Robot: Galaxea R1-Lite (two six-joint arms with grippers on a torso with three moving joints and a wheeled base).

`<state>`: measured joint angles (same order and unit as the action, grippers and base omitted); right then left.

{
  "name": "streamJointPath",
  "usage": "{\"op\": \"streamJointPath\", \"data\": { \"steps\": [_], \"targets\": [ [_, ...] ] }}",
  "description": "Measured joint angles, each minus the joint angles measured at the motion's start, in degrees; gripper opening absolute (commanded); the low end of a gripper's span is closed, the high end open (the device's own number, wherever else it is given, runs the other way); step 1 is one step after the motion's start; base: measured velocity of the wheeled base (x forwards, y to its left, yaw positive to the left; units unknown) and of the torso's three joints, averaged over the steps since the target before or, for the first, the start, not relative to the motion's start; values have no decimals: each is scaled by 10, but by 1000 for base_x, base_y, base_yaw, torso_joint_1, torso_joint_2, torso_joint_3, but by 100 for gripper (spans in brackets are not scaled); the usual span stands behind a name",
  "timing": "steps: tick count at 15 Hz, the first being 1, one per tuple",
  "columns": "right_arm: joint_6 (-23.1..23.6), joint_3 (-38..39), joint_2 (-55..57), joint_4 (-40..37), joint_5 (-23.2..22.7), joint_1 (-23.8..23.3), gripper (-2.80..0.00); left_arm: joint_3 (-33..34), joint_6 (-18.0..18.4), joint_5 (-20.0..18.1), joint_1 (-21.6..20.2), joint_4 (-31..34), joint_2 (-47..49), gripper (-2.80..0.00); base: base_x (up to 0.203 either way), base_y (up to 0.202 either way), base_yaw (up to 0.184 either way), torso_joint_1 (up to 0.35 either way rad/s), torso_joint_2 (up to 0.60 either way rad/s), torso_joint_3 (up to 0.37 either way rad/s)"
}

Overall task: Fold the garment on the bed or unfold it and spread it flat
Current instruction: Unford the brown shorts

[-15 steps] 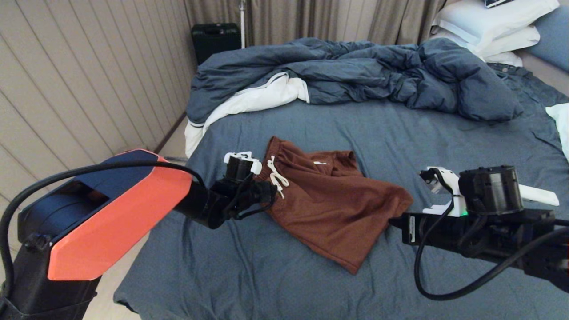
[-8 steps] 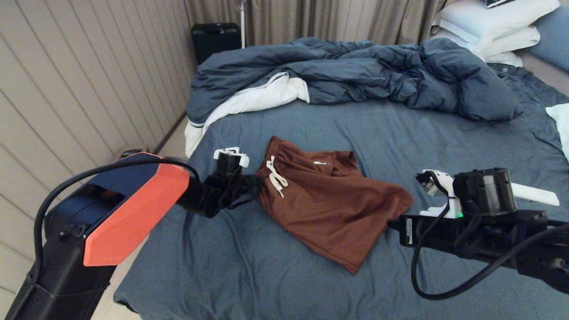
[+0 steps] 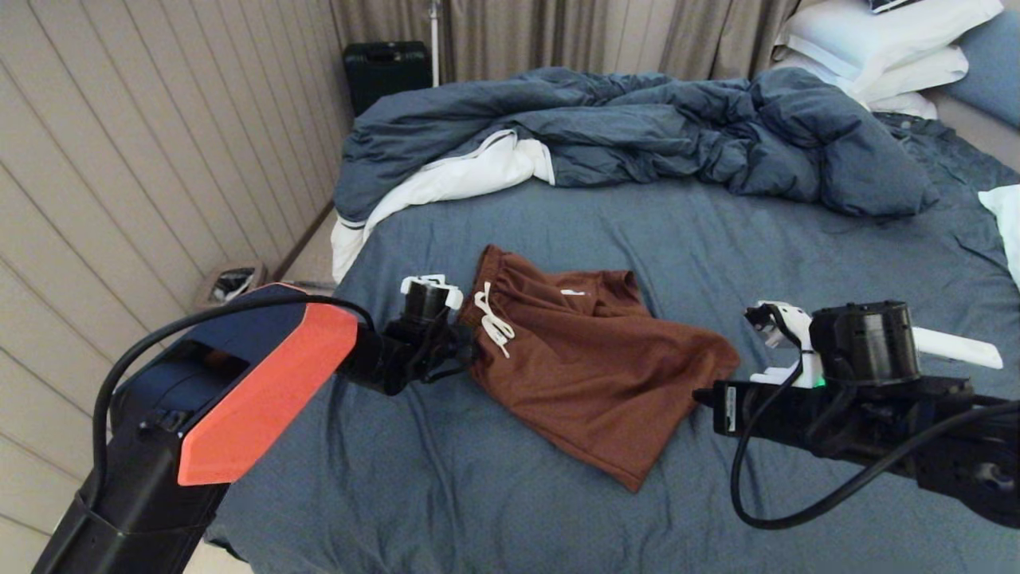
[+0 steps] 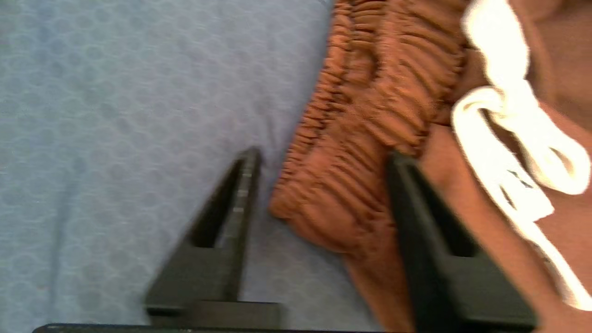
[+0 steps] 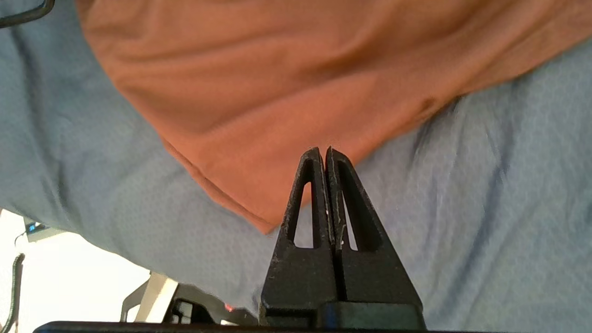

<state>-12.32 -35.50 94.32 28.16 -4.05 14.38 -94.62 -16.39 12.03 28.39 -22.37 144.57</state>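
The garment (image 3: 590, 359), rust-brown shorts, lies rumpled in the middle of the bed (image 3: 797, 239), with its gathered waistband (image 4: 370, 115) and white drawstring (image 4: 504, 138) toward my left arm. My left gripper (image 4: 323, 159) is low at the waistband's near left corner. Its jaws are open and straddle that corner: one finger (image 4: 240, 185) rests on the sheet clear of the cloth, the other (image 4: 407, 194) on the shorts. My right gripper (image 5: 323, 150) is shut and empty, hovering just off the shorts' right leg edge (image 5: 277, 92), and shows in the head view (image 3: 705, 396).
A rumpled dark blue duvet (image 3: 637, 127) with white lining fills the far half of the bed. White pillows (image 3: 876, 40) are stacked at the far right. A panelled wall runs along the left, with a black case (image 3: 386, 68) and a small bin (image 3: 231, 281) on the floor.
My left gripper drew back to the left, then came in again to the waistband corner with its jaws narrower. The right arm has barely shifted. The shorts lie as before.
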Motion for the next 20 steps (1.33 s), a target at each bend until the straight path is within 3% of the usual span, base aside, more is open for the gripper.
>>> {"op": "streamJointPath", "data": {
  "steps": [7,11,15,20],
  "targets": [
    [0,5,7,5,0,-2,-280,18,-17,5,24,2,-29,-280,0,0,0,0,0,0],
    [0,4,14,19,1,-11,-280,79,-30,13,22,-7,-68,-280,0,0,0,0,0,0],
    [0,5,17,19,-1,-12,-280,195,-33,18,2,-32,-124,-280,0,0,0,0,0,0],
    [0,5,18,19,-3,-13,-280,394,-9,24,-18,-117,-214,-280,0,0,0,0,0,0]
  ]
}}
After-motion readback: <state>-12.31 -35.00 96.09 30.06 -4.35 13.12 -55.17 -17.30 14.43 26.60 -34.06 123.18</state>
